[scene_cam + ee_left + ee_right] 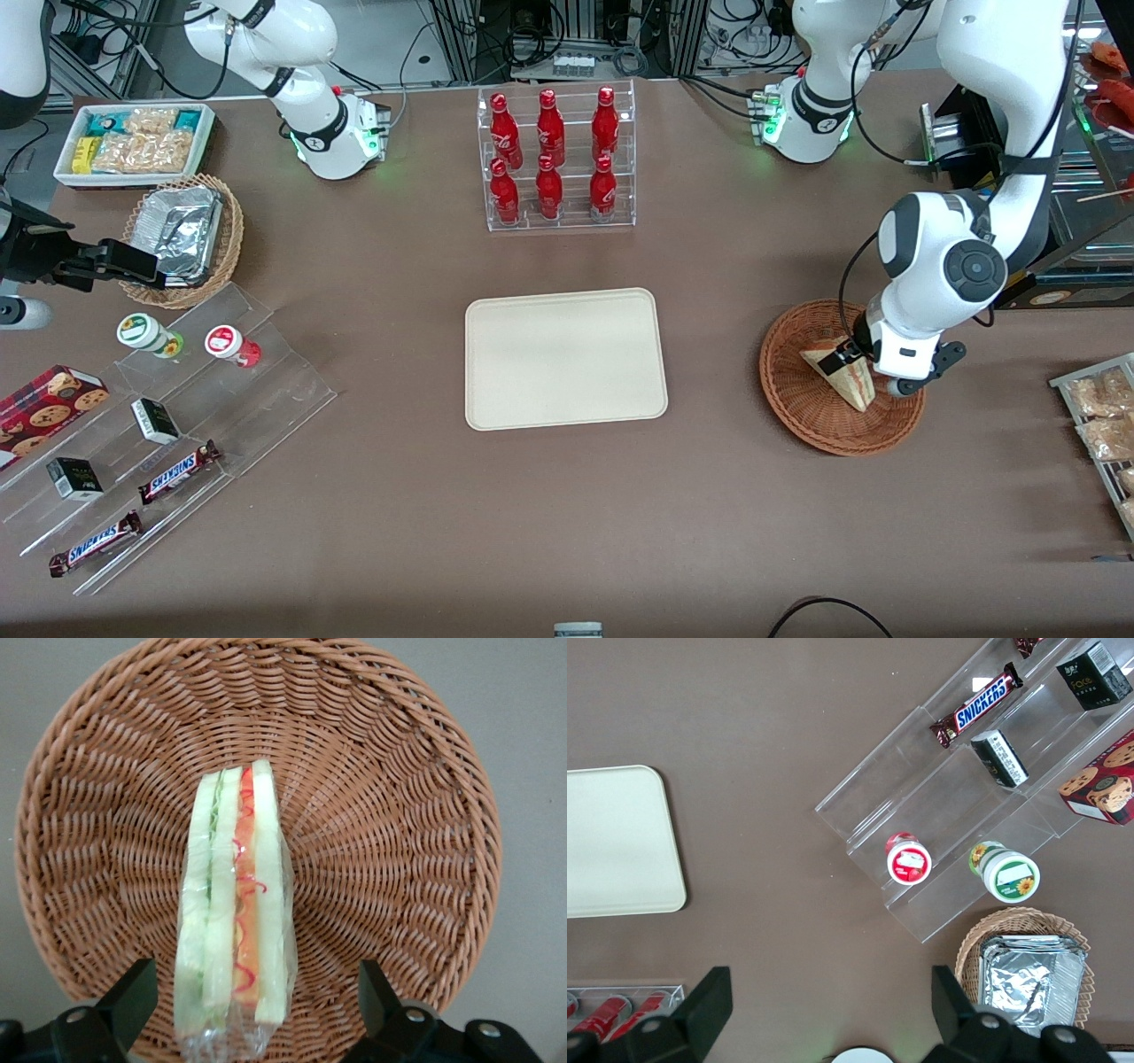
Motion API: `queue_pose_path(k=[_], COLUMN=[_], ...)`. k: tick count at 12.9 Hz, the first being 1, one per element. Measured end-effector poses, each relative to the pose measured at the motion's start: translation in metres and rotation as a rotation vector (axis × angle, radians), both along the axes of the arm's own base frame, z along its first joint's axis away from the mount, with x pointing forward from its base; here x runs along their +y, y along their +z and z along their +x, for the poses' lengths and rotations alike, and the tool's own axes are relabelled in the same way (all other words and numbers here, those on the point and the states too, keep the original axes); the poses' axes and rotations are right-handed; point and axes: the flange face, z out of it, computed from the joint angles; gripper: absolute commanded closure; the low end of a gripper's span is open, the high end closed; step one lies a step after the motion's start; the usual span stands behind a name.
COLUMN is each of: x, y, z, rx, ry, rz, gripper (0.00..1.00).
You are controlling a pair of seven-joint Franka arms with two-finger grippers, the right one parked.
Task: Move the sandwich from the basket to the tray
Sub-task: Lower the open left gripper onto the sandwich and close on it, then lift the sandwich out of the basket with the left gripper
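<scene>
I have the left arm's hand (852, 365) down over the basket (797, 403), which sits on the table (567, 514) toward the working arm's end. Fingers (133, 997) released, spread one on each side of the sandwich (235, 921), neither touching it in the wrist view. The sandwich stands on edge inside the basket in clear wrap, cut face with green and red-orange layers up toward the wrist camera. The tray (565, 357) lies mid-table, well apart from the basket, nothing on it.
</scene>
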Motion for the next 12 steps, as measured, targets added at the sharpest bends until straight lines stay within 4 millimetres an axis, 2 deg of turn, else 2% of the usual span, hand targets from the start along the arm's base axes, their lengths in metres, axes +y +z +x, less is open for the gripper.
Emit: queue_pose_path(k=[4,5,6,8,9,10,12], x=[0.002,0.002,0.003,0.005,0.006,0.006,0.007], y=[-0.020,-0.022,-0.023,-0.023,-0.024,-0.025,-0.026], z=[-0.001,-0.001,-0.002,-0.001,-0.002,-0.002,-0.003], rx=[0.014,0.017,0.019,0.019,0.020,0.023,0.025], ry=[0.005,0.006,0.007,0.011,0.013,0.014,0.015], rz=[0.001,0.001,0.002,0.002,0.002,0.003,0.003], gripper=[0.01,0.04,0.16,0.66,0.83,0.97,1.00])
